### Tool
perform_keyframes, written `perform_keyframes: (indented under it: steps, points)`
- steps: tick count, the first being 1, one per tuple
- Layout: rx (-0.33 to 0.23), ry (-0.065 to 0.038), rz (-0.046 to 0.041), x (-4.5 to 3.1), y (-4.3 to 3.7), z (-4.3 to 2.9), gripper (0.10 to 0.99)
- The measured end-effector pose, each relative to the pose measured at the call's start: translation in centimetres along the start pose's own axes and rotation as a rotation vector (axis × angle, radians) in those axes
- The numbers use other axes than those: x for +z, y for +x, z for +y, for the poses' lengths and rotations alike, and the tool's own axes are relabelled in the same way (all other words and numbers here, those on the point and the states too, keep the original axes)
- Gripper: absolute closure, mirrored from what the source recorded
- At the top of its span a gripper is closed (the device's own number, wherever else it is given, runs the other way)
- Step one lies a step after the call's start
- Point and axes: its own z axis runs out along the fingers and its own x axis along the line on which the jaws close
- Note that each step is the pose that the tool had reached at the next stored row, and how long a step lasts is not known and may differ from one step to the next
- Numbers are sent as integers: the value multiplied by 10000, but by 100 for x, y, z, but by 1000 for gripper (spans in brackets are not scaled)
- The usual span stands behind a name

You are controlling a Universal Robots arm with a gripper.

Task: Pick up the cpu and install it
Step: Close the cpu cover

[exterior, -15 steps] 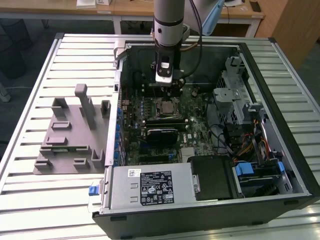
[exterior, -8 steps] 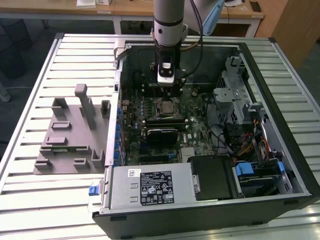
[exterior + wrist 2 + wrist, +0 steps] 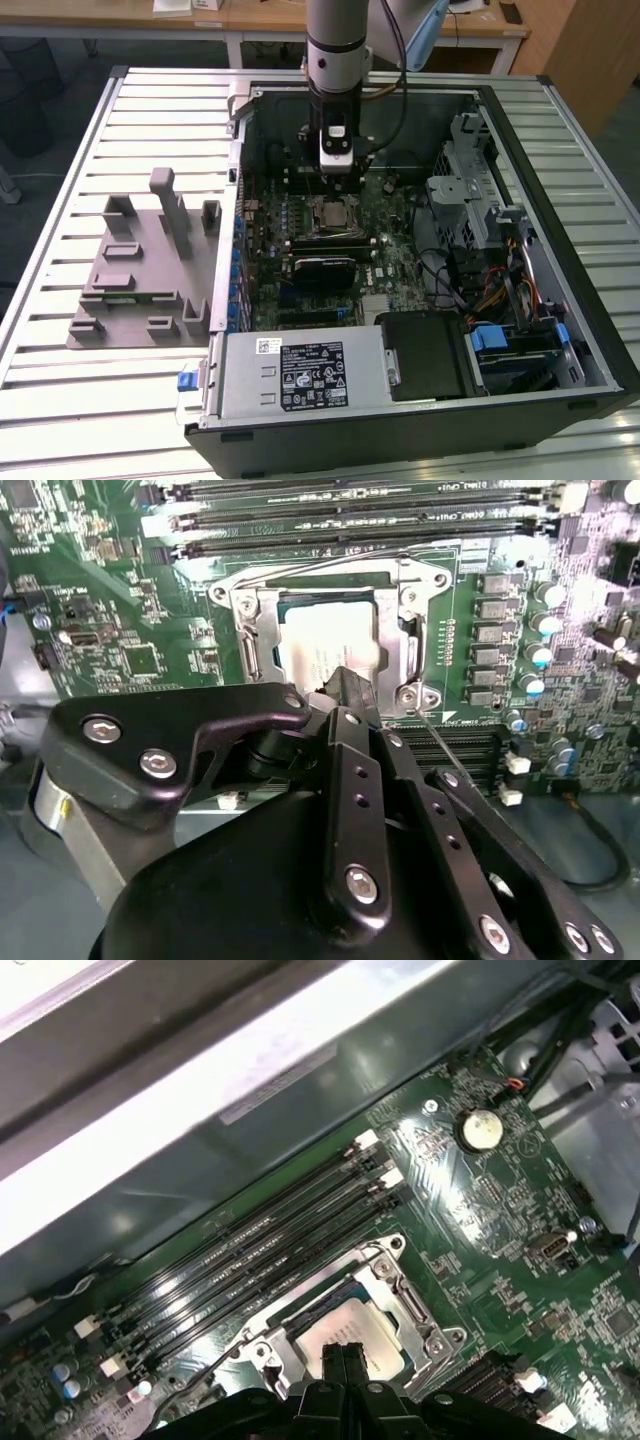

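Over the socketed cpu (image 3: 322,650), memory slots (image 3: 240,1260) alongside, the tool (image 3: 345,1358) hangs pinched together

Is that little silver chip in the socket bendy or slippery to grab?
The cpu looks like a flat, metal-topped plate, so probably stiff. Its shiny top may be slippery. Lying flat in the socket frame, it shouldn't roll.

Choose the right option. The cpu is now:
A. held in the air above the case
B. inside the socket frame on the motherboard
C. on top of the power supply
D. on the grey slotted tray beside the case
B: in both wrist views the cpu lies inside the metal socket frame on the motherboard, with the pincer tips directly over its silver top.
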Motion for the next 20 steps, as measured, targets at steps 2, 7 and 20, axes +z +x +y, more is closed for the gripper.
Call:
perform_keyframes:
  steps: [2,7,20]
  points:
    - [-231,-12,6,0,1,0,980]
    - [-833,-46,22,0,1,-1,980]
    - [-2282,-126,60,-1,8,-5,980]
